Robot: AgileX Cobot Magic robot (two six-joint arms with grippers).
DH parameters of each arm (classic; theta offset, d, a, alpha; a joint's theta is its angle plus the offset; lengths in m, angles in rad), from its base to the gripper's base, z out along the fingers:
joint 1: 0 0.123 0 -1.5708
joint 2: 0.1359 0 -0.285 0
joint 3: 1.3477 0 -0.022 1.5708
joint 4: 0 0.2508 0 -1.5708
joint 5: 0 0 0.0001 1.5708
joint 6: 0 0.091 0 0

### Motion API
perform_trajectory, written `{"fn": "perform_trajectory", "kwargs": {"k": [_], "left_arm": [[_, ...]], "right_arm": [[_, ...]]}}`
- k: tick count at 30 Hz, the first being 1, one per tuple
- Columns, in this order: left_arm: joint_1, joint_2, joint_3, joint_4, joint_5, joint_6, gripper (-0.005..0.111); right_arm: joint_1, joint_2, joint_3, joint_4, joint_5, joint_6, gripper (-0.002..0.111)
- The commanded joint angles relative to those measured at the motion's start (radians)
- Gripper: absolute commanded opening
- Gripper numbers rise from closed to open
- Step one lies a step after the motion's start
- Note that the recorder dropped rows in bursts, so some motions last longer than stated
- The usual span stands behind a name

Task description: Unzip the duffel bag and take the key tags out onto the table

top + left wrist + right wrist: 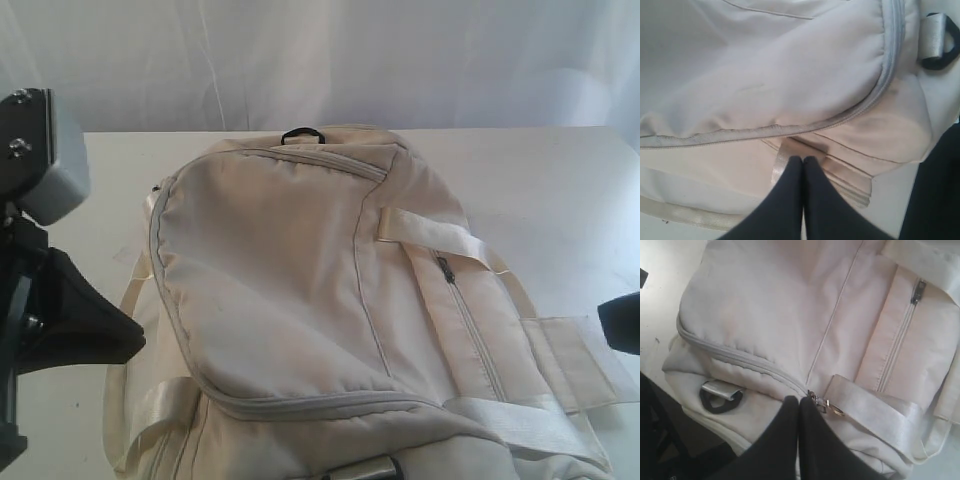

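**Both pincers closed beside the zipped bag**

The left pincer (pixel 802 161), fingers pressed together, points at a webbing strap (pixel 785 162) on the side of the duffel bag (pixel 290 290). The right pincer (pixel 799 401), also together, has its tips in the air, pointing toward the metal zipper pull (pixel 821 403). The bag lies zipped on the white counter (pixel 560 190), with a black D-ring (pixel 302 135) at its far end.

No text legible anywhere, duffel bag (pixel 280 290) plain, no readable label, brand or number
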Motion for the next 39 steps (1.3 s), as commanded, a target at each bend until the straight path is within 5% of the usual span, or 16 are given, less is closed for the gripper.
{"fn": "perform_trajectory", "kwargs": {"k": [1,10,20,25,28,35,39], "left_arm": [[-0.006,0.038,-0.007,-0.018,0.014,0.001,0.000],[-0.006,0.050,-0.007,-0.018,0.015,0.001,0.000],[-0.006,0.050,-0.007,-0.021,0.015,0.001,0.000],[-0.006,0.050,-0.007,-0.021,0.015,0.001,0.000],[-0.006,0.050,-0.007,-0.021,0.015,0.001,0.000],[-0.006,0.050,-0.007,-0.036,0.016,0.001,0.000],[-0.006,0.050,-0.007,-0.036,0.016,0.001,0.000]], "right_arm": [[0.028,0.054,-0.008,-0.037,0.002,-0.040,0.000],[0.161,0.279,-0.011,-0.086,0.002,-0.093,0.000],[0.525,0.448,-0.172,-0.222,0.002,0.077,0.000],[0.610,0.446,-0.185,-0.246,0.002,0.076,0.001],[0.627,0.446,-0.166,-0.246,0.002,0.064,0.011],[0.631,0.442,-0.069,-0.289,0.002,0.030,0.063],[0.631,0.442,-0.005,-0.303,0.002,0.018,0.066]]}}
